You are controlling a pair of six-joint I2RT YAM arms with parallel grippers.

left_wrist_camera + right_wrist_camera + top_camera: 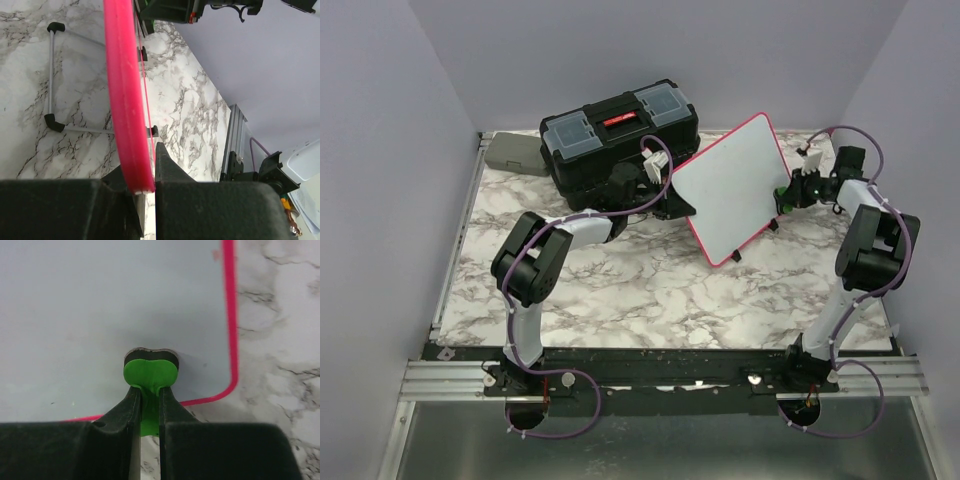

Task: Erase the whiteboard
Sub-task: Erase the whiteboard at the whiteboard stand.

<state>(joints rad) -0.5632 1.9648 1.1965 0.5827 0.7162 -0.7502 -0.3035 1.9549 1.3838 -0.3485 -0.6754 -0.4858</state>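
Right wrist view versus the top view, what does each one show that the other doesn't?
Right wrist only: the right pincer shut on a green eraser, its dark pad against the whiteboard. Top only: the black toolbox, a gray case, and the left pincer clamping the board's edge. Both: the pink-framed white surface and the marble table.

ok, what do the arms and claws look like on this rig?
Identical pair, left arm and right arm: black joint housings, pale grey-white links, a thin purple cable looping along each from the base. Plain black left claw and right claw, two blocky fingers tapering toward the tips. No markings visible.
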